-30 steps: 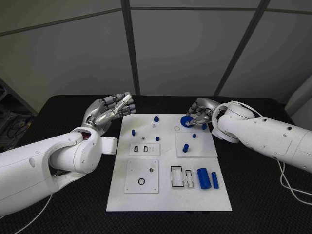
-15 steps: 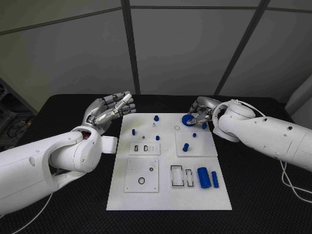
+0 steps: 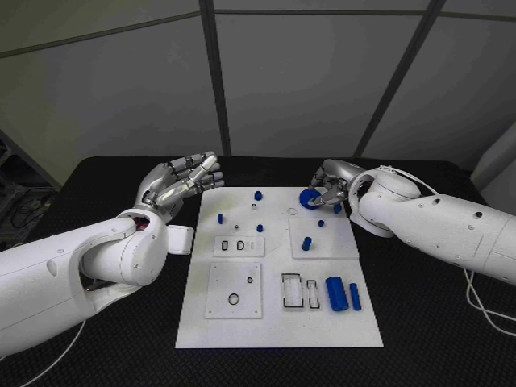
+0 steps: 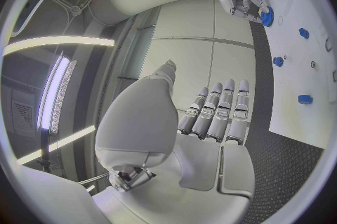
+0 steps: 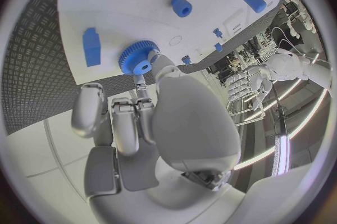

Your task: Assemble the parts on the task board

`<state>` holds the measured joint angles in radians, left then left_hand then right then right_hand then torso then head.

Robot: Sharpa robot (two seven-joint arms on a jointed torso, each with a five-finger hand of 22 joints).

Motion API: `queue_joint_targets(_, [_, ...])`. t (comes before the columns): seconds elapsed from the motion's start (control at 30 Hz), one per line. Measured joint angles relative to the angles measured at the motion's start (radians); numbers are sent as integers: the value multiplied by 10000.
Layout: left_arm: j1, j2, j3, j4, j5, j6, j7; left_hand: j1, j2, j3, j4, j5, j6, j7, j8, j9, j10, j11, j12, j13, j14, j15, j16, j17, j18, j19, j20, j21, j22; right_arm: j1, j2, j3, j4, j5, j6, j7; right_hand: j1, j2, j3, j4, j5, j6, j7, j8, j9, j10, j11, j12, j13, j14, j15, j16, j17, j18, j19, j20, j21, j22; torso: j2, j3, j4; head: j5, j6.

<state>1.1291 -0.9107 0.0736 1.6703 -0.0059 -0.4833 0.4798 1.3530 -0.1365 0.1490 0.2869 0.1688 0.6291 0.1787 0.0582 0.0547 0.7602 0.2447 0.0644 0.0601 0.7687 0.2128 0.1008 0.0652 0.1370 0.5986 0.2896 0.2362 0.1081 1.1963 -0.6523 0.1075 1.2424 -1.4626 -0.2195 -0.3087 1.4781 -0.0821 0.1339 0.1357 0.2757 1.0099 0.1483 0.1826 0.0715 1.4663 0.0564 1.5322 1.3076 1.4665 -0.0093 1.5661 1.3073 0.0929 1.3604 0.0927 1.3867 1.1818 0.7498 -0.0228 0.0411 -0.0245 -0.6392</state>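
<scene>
The white task board lies in the middle of the black table. At its far right corner my right hand pinches a blue gear by its hub, low over the board; I cannot tell whether the gear touches it. In the right wrist view the gear sits between the thumb and a fingertip. My left hand hovers open off the board's far left corner, holding nothing, its fingers straight and side by side.
Small blue pegs stand on the far half of the board. Two blue cylinders lie at the near right beside empty slots. Black table surrounds the board.
My right hand and arm have stayed in about the same place with the gear. The left hand has not moved.
</scene>
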Motion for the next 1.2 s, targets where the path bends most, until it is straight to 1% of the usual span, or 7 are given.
queue_joint_targets(0.17, [0,4,0,0,-4,2,-6,0,0,0,0,0,0,0,0,0,0,0,1,0,0,0,0,0,-1,0,0,0,0,-3,-34,-1,512,-239,-377,95,23,26,133,-48,83,2,3,2,-1,-15,-14,116,0,4,-73,0,0,0,35,-35,15,86,0,0,5,-2,11])
queue_joint_targets(0.33, [0,5,0,1,-7,5,-11,-1,0,19,-19,0,-21,-21,0,0,-25,24,1,0,0,0,0,0,-1,0,0,0,0,-2,-36,3,1084,-777,-764,136,23,26,220,-129,165,3,3,0,-12,-14,-14,117,0,4,-72,0,8,1,70,-70,61,146,-2,-2,5,11,27])
queue_joint_targets(0.53, [0,9,0,-1,-14,8,-15,-1,-1,27,-28,0,-37,-37,0,0,-38,38,2,0,0,0,0,0,-1,0,0,0,0,0,264,4,1392,-1455,-1046,126,23,26,233,-138,165,3,3,-8,-27,-14,-14,117,0,4,-72,-1,7,1,75,-64,61,185,-5,-7,5,24,39])
queue_joint_targets(0.7, [0,24,0,-6,-22,10,-19,-1,-1,27,-27,0,-37,-37,0,0,-38,38,2,0,0,0,0,0,-1,0,0,0,0,2,778,1,1303,-1893,-1160,104,23,26,259,-114,165,3,3,-40,-33,-14,-13,117,-1,4,-72,-1,7,2,106,-33,61,196,-6,-10,13,36,38])
queue_joint_targets(0.97, [0,52,0,-16,-29,13,-24,-1,-1,27,-27,0,-37,-37,0,0,-38,38,2,0,0,0,0,0,0,0,0,0,0,2,1460,-20,786,-2238,-1179,71,22,23,320,-124,164,3,3,-98,-33,-14,-13,117,-1,4,-71,-1,6,1,106,-33,65,195,-4,-15,27,81,27])
queue_joint_targets(1.1, [0,61,0,-27,-32,18,-26,-1,-1,27,-28,0,-37,-37,0,0,-38,38,2,0,0,0,0,0,0,0,0,0,0,2,1719,-81,545,-2324,-1163,68,22,22,335,-109,164,4,4,-122,-33,-14,-13,117,-1,4,-71,-1,5,2,106,-33,100,205,2,-15,27,88,12])
queue_joint_targets(1.2, [0,80,0,-28,-36,26,-29,-1,-1,27,-28,0,-37,-36,0,0,-38,38,2,0,0,0,0,0,0,0,0,0,0,-1,1860,-97,411,-2368,-1147,69,4,4,361,-109,162,3,3,-121,-36,-15,-13,117,-1,4,-71,-2,5,2,106,-33,100,196,6,-15,27,88,4])
